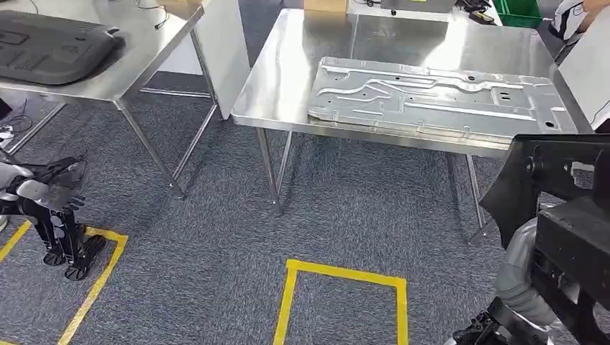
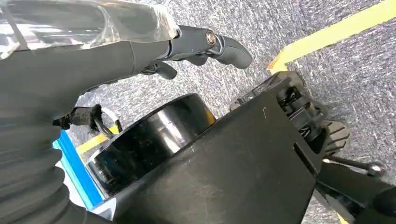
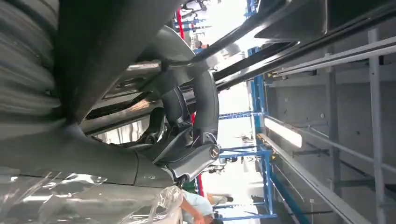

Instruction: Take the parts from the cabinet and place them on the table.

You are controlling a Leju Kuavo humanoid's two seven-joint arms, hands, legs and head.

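carry the black part [image 1: 554,180] on toward the steel table [image 1: 288,86] ahead and set it on bare steel beside the pressed metal panel [image 1: 431,97], not on top of it. judged from these views, the part is in transit: it sits at the robot's right side, off the table, and the placing step is not yet done. keep it level on approach and clear the table's near edge before lowering.

right hand [image 3: 187,135]: fingers curled round a dark bar of the part in the right wrist view, so treat it as gripping.

left hand [image 1: 50,190]: hangs low at the left side over the carpet and yellow floor tape [image 1: 101,284], fingers loosely apart, holding nothing.
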